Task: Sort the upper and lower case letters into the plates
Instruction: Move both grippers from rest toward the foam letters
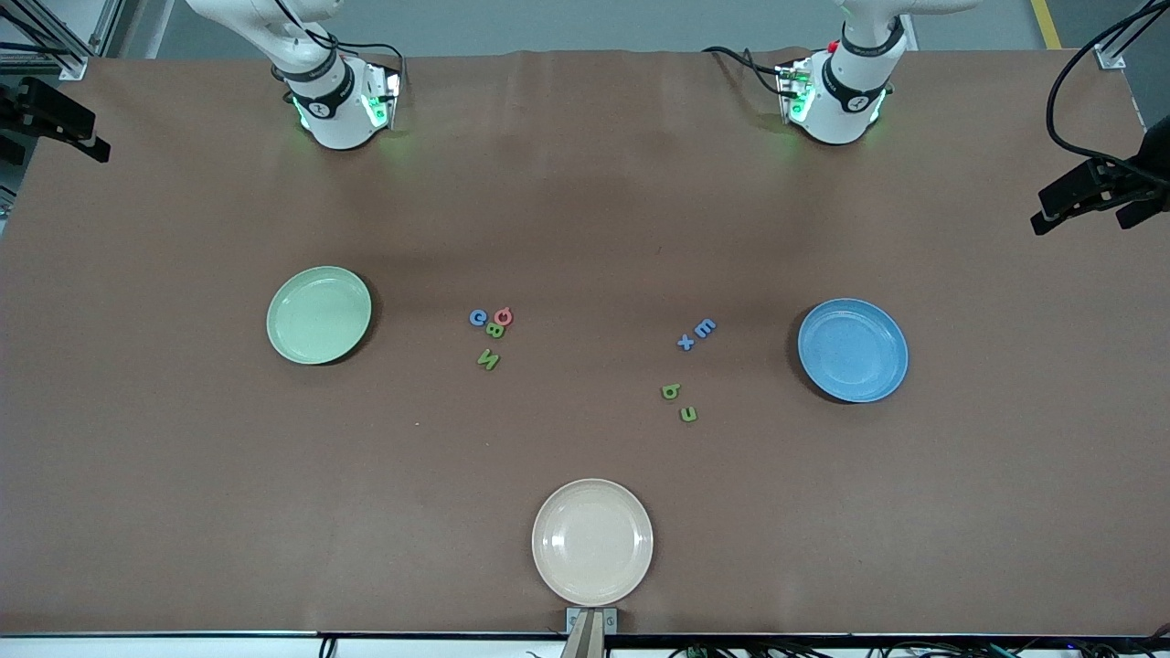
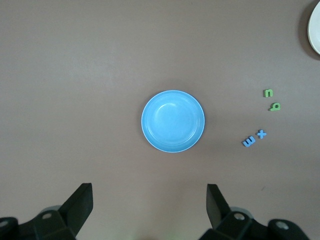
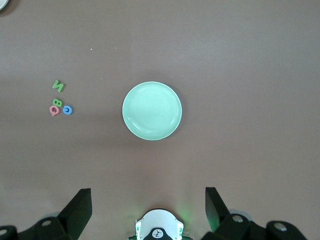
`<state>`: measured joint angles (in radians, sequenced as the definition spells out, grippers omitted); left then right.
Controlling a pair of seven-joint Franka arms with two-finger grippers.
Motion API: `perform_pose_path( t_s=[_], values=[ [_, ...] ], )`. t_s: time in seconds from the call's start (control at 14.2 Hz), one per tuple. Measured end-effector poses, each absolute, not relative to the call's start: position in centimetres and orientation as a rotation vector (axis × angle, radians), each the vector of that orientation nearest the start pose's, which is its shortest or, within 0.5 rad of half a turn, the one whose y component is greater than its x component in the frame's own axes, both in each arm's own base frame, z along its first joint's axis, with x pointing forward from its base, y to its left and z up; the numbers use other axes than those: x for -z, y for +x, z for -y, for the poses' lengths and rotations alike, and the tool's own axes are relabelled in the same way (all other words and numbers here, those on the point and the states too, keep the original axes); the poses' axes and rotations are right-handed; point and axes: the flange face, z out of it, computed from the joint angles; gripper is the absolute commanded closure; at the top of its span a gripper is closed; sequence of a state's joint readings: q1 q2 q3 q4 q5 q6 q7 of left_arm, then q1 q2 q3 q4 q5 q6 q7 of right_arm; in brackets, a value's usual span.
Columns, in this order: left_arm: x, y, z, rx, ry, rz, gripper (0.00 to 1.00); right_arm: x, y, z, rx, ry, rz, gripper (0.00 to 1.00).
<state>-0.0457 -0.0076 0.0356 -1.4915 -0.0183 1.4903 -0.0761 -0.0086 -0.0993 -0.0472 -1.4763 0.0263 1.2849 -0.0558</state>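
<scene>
Both of your claws are wide open and hold nothing. The left gripper (image 2: 149,210) hangs high over the blue plate (image 1: 852,350). The right gripper (image 3: 148,212) hangs high over the green plate (image 1: 319,314). Both arms wait up there.

None of the letters are in a plate yet. They sit in two little bunches on the brown table (image 1: 585,183), between the two plates. In the bunch closer to the green plate you have a blue G (image 1: 477,317), a pink letter (image 1: 503,316) that may be a Q, a green B (image 1: 494,331) and a green N (image 1: 488,360). In the bunch closer to the blue plate you have a blue m (image 1: 705,328), a blue x (image 1: 686,343), a green b (image 1: 670,392) and a green n (image 1: 688,414).

Here is what could go wrong, I think. The G, the pink letter and the B sit very close together, so your claw could grab two at once or push one away. The m and the x sit very close too. The letters are tiny, so a grab could miss or slip.

Watch the cream plate (image 1: 592,542) near the front camera. It is not for sorting. Also, x looks alike big or small, so you could put it in the wrong plate.
</scene>
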Motion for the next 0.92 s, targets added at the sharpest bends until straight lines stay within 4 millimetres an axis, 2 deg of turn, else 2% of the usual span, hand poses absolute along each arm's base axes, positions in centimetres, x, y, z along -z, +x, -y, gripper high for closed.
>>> perform_pose_path(
  t_s=[0.63,0.77,0.92],
  values=[
    [-65.6,54.4,0.6,-0.007,-3.158,0.106,0.00,-69.7,49.1,2.6,-0.117,-3.105,-0.033,0.00],
    [-64.5,54.7,0.7,-0.046,-3.156,0.103,0.00,-69.7,49.1,2.6,-0.115,-3.105,-0.034,0.00],
    [-62.4,55.6,1.3,-0.109,-3.154,0.090,0.00,-69.6,49.1,2.6,-0.117,-3.105,-0.040,0.00]
  ],
)
